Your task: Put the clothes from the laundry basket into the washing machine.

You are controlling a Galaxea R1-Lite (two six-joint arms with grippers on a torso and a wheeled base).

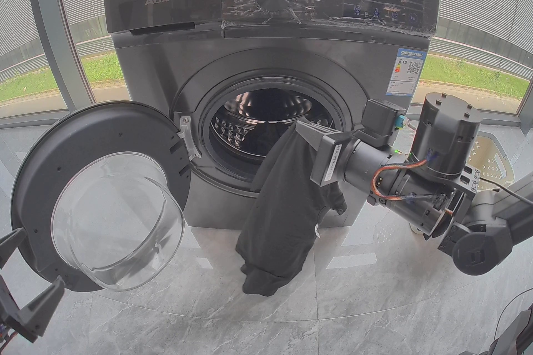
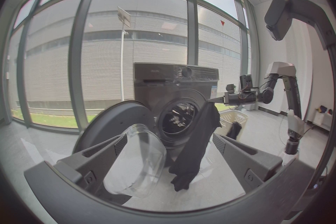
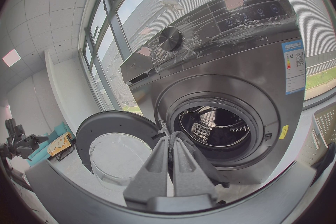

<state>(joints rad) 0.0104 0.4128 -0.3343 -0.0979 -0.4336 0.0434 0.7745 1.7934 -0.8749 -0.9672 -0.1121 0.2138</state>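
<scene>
**Black garment (image 1: 283, 206) pinched at the mouth of the washing machine (image 1: 266, 56), most of it outside**

The right tool (image 1: 304, 130) is clenched on a bunched upper edge of the garment; in the right wrist view the cloth is squeezed between its two closed fingers (image 3: 159, 165). The tool is level with the upper half of the drum (image 1: 266, 123) opening and just in front of its rim. From the grip, the fabric drapes straight down over the lower lip of the opening and past the machine's front. Its bottom end hangs near the floor (image 1: 388, 289); whether it touches I cannot tell. As I judge it, holding the piece by its top keeps it as one hanging bundle that can be carried in through the round opening.

Beyond the tool's far side, the door (image 1: 100, 151) is swung fully open, away from the opening, so the way in is free. Behind the right tool, toward its own arm, stands the laundry basket (image 1: 491, 159), with another dark cloth (image 2: 233, 130) in it.

The left tool (image 1: 33, 267) hangs low beside the door's outer edge, jaws spread and holding nothing, well apart from the garment.
</scene>
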